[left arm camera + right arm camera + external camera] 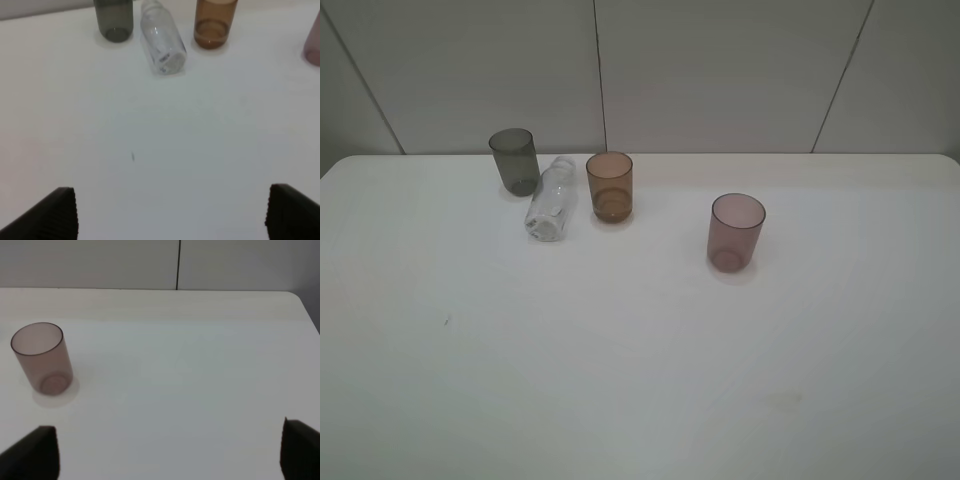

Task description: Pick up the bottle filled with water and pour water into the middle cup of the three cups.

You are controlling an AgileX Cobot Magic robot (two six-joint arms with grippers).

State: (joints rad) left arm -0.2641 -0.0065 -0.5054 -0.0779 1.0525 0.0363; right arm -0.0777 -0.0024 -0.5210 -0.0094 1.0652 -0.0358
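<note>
The clear bottle [551, 200] lies on its side on the white table between the smoky grey cup [514, 160] and the amber middle cup [610, 186]. The mauve cup [736, 232] stands apart to the right. No water level can be made out in the bottle. Neither arm shows in the high view. In the left wrist view the bottle [162, 40], grey cup [114, 19] and amber cup [214, 24] lie far ahead of my open left gripper [172, 215]. My right gripper [170, 452] is open, with the mauve cup [43, 359] ahead to one side.
The white table [640, 360] ends at a pale panelled wall [720, 70] behind the cups. A small dark speck [446, 321] marks the table on the left. The table's rounded far right corner [295, 296] shows in the right wrist view.
</note>
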